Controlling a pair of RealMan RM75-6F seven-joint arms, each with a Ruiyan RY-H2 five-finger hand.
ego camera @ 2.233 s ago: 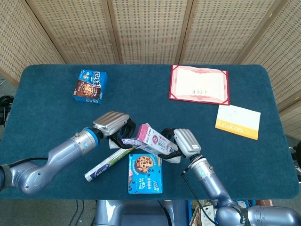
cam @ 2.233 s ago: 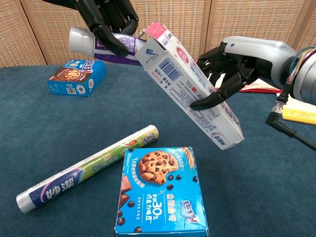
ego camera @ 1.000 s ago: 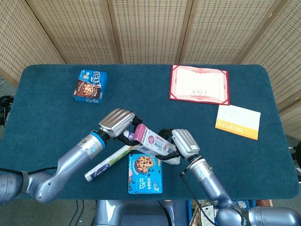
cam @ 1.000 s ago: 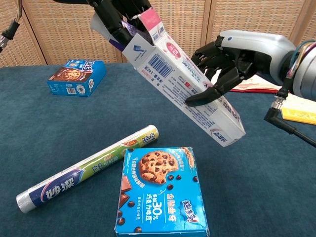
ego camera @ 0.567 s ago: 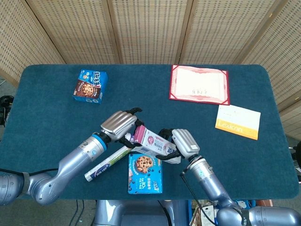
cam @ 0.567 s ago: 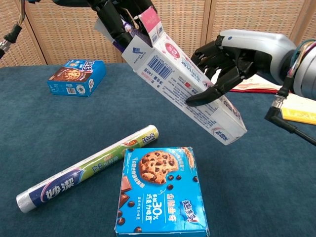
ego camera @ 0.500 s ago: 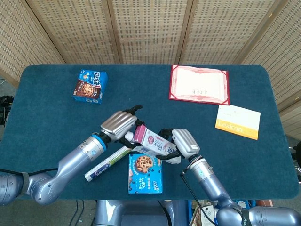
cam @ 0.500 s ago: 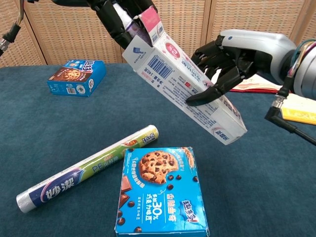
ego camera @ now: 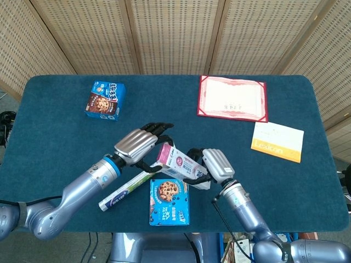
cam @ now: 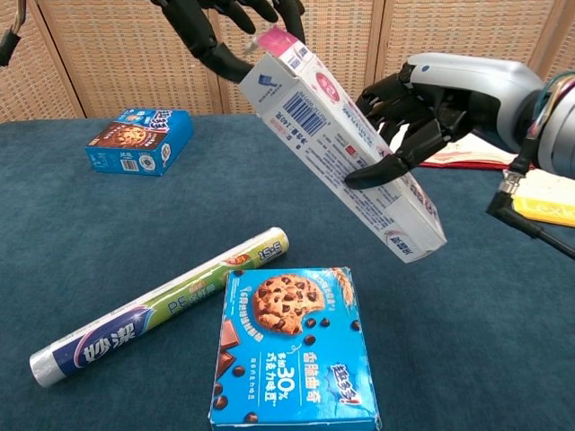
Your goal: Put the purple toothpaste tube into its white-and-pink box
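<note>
My right hand (cam: 429,101) grips the white-and-pink toothpaste box (cam: 344,148) around its middle and holds it tilted in the air, pink flap end up and to the left. That same box (ego camera: 179,162) and right hand (ego camera: 217,165) sit near the table's front centre in the head view. At the box's upper end my left hand (cam: 226,25) hovers with its fingers spread and nothing in them; it shows in the head view too (ego camera: 140,144). No part of the purple tube is visible in either view.
A large blue cookie box (cam: 292,355) and a foil roll (cam: 162,305) lie on the cloth under the raised box. A small blue cookie box (ego camera: 105,100) sits at the back left. A red certificate (ego camera: 233,97) and a yellow-and-white card (ego camera: 277,141) lie to the right.
My left hand pushed the purple tube into the box's open upper end, then let go and spread its fingers. The tube has gone out of sight. My right hand kept its hold.
</note>
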